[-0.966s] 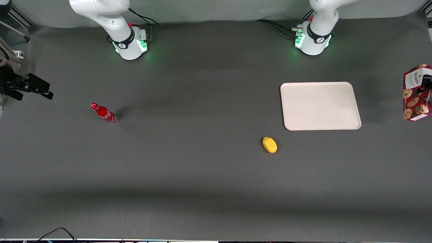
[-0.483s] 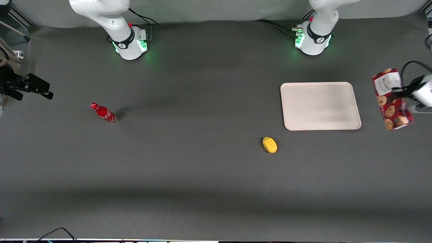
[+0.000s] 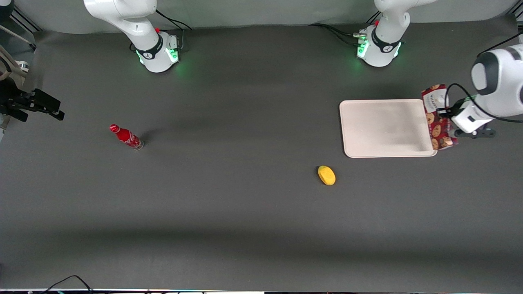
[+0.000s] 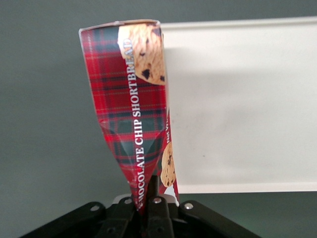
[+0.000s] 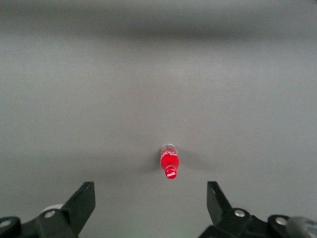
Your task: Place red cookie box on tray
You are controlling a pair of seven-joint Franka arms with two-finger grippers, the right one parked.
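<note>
**Cookie box held at the tray's edge**

The table (image 3: 245, 212) is a broad matte dark-grey sheet, smooth and even, filling nearly the whole front frame.

The tray (image 3: 384, 128) sits in the upper right of that frame: a flat pale cream rectangle with rounded corners and a low raised rim, its surface smooth and faintly glossy. In the left wrist view the tray (image 4: 237, 109) shows the same plain cream face with a thin lighter rim line.

At the right edge of the front frame, the working arm's glossy white rounded shell leads to the gripper (image 3: 448, 118), which is level with the tray's short edge on the working arm's end. Seen from the wrist, the gripper (image 4: 151, 198) has its black fingers pinched tight on the red cookie box, squeezing the carton's end in.

The red cookie box (image 3: 438, 119) is a long narrow cardboard carton in dark-red plaid, printed with brown chocolate-chip cookies, with a white label panel at its upper end. It hangs in the gripper over the tray's rim, overlapping that short edge. The wrist view shows the red cookie box (image 4: 133, 114) creased and narrowing toward the grip, white lettering running along it.

A small oval yellow object (image 3: 327, 175) lies below the tray, nearer the front camera.

A slim red bottle (image 3: 126, 136) stands at mid-left, toward the parked arm's end
</note>
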